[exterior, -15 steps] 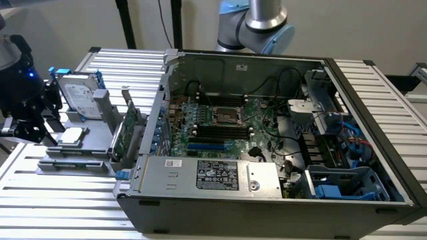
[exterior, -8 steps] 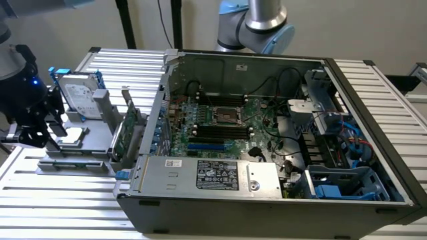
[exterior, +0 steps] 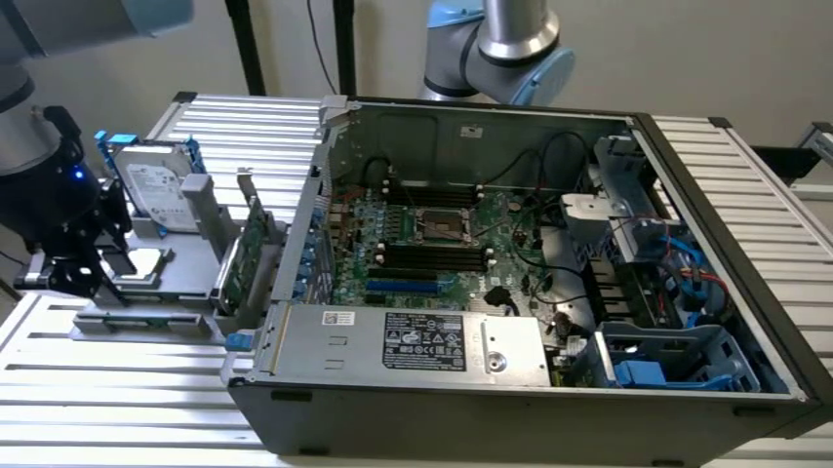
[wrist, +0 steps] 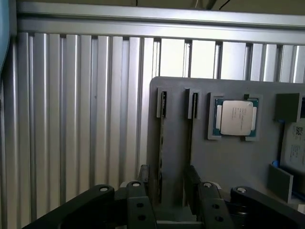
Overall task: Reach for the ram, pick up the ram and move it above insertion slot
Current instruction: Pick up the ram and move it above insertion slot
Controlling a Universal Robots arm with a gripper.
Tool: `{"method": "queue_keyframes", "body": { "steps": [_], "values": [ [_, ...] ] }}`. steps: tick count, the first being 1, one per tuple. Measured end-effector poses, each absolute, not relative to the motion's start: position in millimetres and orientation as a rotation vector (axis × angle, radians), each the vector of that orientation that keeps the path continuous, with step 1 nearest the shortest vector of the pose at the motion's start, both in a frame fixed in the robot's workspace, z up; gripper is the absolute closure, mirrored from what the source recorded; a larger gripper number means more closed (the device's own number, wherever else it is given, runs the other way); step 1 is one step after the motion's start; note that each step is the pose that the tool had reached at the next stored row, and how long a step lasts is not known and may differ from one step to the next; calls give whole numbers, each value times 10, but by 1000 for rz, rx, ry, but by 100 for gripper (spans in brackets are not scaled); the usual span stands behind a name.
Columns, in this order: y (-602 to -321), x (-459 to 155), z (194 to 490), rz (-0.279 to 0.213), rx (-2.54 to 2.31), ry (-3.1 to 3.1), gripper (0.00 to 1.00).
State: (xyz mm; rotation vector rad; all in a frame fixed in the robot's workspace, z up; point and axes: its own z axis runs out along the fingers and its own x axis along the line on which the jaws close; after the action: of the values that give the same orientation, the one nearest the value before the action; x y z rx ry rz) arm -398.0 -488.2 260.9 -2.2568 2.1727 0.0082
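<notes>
In the wrist view the ram (wrist: 161, 143) stands on edge in a slot of the grey holder (wrist: 238, 162), showing as a thin dark strip. My gripper (wrist: 167, 183) is open and low over the holder. Its two dark fingers (wrist: 144, 172) sit one on each side of the ram's near end, with gaps between them and the ram. In the exterior view the gripper (exterior: 74, 281) hangs over the holder (exterior: 182, 263) at the exterior view's left, outside the computer case. The black memory slots (exterior: 423, 258) lie on the motherboard inside the open case.
A silver processor chip (wrist: 236, 118) sits in the holder beside a second narrow slot (wrist: 193, 106). A hard drive (exterior: 156, 185) and a green expansion card (exterior: 248, 258) stand in the holder between the gripper and the case wall (exterior: 306, 224). Cables and drive cages crowd the case's right side.
</notes>
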Motion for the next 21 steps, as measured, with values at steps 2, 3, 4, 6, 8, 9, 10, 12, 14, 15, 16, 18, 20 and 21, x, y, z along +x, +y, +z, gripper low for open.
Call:
{"method": "queue_keyframes", "body": {
  "steps": [2, 3, 4, 6, 8, 9, 10, 12, 14, 15, 16, 18, 20, 21],
  "values": [
    [-4883, -3980, 2573, 8, -2260, 2169, 58],
    [-4883, -3980, 2556, 8, -2262, 2167, 58],
    [-4883, -3979, 2538, 8, -2264, 2165, 58],
    [-4884, -3979, 2500, 8, -2267, 2162, 58],
    [-4884, -3979, 2463, 8, -2271, 2158, 58],
    [-4884, -3979, 2445, 8, -2272, 2157, 58],
    [-4885, -3979, 2427, 8, -2274, 2155, 58],
    [-4885, -3978, 2391, 8, -2278, 2151, 58],
    [-4885, -3976, 2355, 8, -2281, 2147, 58],
    [-4886, -3974, 2336, 8, -2283, 2145, 58],
    [-4886, -3972, 2317, 8, -2285, 2143, 58],
    [-4887, -3964, 2282, 8, -2288, 2140, 58],
    [-4888, -3956, 2246, 8, -2291, 2137, 58],
    [-4891, -3952, 2228, 9, -2293, 2135, 58]
  ]
}}
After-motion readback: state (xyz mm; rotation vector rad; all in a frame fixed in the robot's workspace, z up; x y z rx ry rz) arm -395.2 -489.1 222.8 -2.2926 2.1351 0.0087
